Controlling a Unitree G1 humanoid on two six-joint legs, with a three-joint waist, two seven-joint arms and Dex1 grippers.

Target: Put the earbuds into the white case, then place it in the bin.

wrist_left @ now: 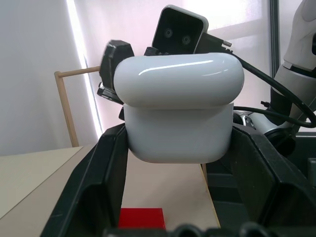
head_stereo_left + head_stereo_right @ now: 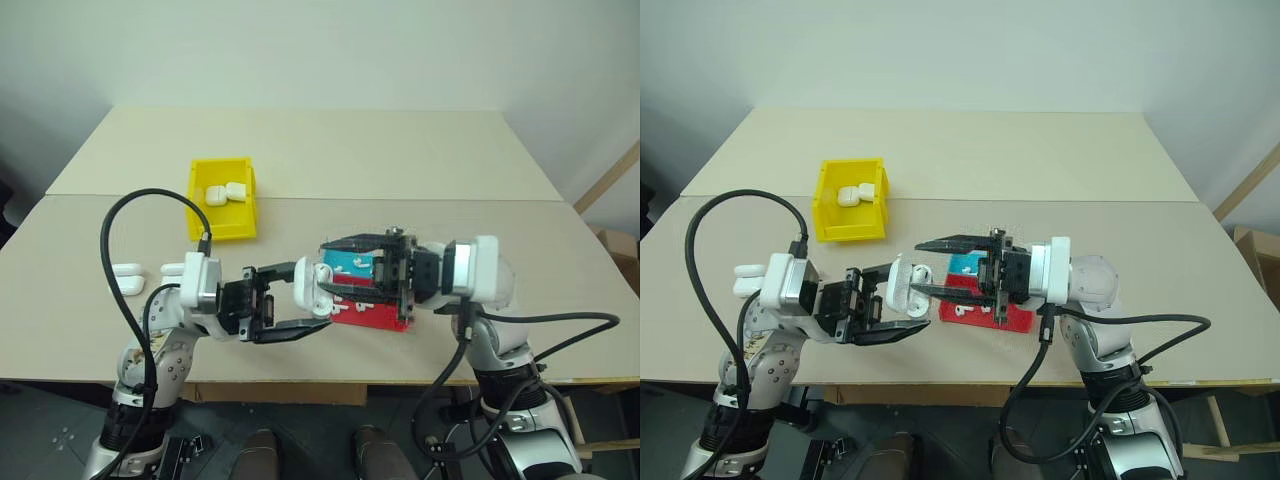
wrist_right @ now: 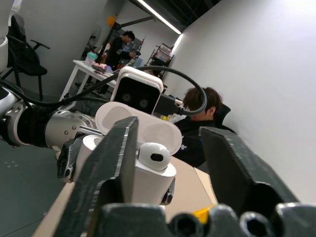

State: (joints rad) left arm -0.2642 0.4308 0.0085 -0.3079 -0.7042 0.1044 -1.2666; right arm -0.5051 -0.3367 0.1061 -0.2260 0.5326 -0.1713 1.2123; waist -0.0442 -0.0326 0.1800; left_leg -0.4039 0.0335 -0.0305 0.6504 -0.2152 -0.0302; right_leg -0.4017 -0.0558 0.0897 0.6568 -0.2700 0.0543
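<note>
Presently, on the left of the pale tabletop [image 2: 420,150], two spare white cases [image 2: 128,277] lie near the edge, and farther back stands the small bright yellow open-top plastic bin [image 2: 222,200] with white cases already inside. Nearer, the left gripper [image 2: 290,310] holds the glossy white rounded earbud case [image 1: 177,108] off the tabletop, jaws pinching its lower body. Its hinged lid stands open in the right wrist view, and one tiny white earbud [image 3: 154,156] sits in its well, head showing. To the right, the right gripper [image 2: 925,268] points at the case with its jaws spread, one finger in front of the open top and the other out beyond the case, gripping nothing. Below lies the shallow red and blue tray [image 2: 1015,318]. The step in hand looks like seating the earbuds; whether the second one is in cannot be told. Next, likely, the lid must be pressed shut, then the case carried far left to the bin.
</note>
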